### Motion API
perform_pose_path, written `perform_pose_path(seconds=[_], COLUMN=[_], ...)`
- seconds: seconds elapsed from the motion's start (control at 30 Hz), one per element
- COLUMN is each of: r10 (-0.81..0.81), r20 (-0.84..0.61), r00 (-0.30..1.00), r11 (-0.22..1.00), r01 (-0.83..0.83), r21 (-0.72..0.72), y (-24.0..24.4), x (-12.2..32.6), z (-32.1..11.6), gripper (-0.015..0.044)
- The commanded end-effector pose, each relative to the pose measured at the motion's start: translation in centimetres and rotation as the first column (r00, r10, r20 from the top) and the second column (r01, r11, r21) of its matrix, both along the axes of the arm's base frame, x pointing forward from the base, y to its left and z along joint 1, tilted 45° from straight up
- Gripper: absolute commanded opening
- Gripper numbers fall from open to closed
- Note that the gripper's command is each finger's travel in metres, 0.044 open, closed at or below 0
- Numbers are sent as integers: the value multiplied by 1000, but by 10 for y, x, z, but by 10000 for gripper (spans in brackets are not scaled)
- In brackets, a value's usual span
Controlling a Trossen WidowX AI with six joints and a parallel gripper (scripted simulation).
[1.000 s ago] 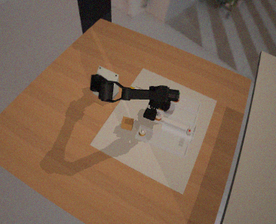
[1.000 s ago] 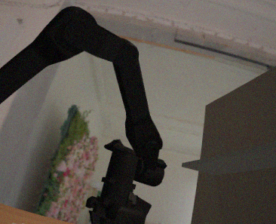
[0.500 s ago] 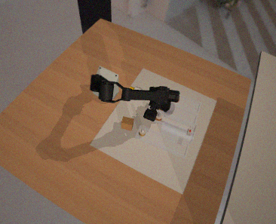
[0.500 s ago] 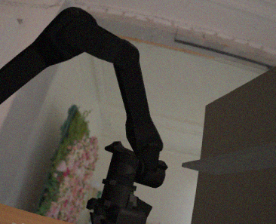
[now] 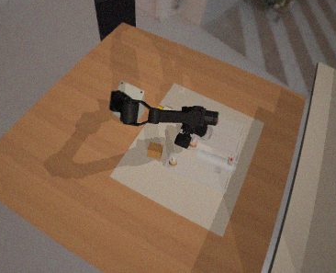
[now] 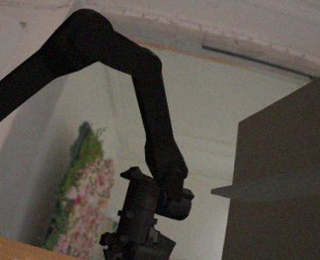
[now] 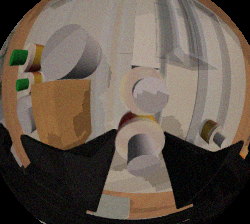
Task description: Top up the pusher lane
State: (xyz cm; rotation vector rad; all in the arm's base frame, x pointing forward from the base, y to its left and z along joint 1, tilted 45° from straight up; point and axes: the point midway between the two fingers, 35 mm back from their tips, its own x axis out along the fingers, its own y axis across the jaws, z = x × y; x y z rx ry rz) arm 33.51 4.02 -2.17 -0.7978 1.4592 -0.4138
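"Where do we have the black parallel-jaw gripper [image 5: 184,140] [image 7: 139,135]?"
"Over the pale mat [image 5: 197,210], clamped on a white-topped round jar [image 7: 140,139]."
"And the second white-topped round jar [image 7: 144,91]?"
"Just beyond our held jar. We see the tan box [image 5: 154,150] [image 7: 62,114] to one side of our held jar, near it."
"Lane floor contact?"
"We cannot tell."

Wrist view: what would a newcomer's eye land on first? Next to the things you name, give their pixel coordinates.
Probably the pale-topped jar [image 7: 140,141] between the fingers of the black hand [image 7: 139,135], low centre, with a second jar [image 7: 144,91] just beyond it. Then the orange-brown block [image 7: 62,112] at left, and two bright green caps above it, at the far left edge.
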Motion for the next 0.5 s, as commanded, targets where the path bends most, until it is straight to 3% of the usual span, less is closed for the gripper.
perform_pose_path(seconds=[0.0, 0.47], r10=[7, 7], r20=[20, 20], r00=[1000, 1000], r11=[1000, 1000], r01=[-7, -7], r21=[-2, -2], y=[0, -4], x=[5, 5], z=[0, -3], gripper=[0, 0])
